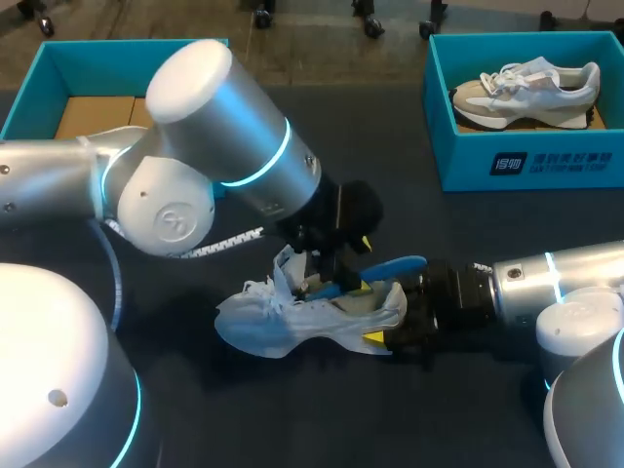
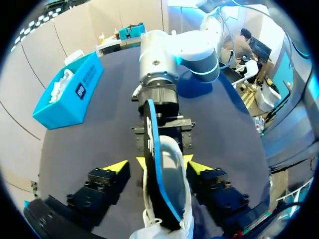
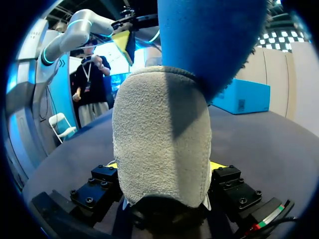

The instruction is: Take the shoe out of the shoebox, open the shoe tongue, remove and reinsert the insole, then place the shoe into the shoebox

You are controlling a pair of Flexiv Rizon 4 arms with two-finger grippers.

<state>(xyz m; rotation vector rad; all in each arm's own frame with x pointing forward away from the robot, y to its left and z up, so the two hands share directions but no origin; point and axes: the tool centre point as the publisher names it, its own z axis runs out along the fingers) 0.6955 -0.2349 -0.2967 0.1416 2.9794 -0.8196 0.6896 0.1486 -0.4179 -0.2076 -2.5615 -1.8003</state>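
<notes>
The white sneaker rests at the middle of the table, with its heel clamped between the jaws of the right gripper. The left gripper is held over the shoe opening, jaws apart on either side of the blue insole, which projects past the heel. The heel clamp should be kept firm and the insole guided lengthwise, so that it is not buckled against the collar.

A pale grey-and-white shoe lies mid-table, toe leftward, sole down. A blue insole sticks partway out of its opening. The teal shoebox stands well apart.
</notes>
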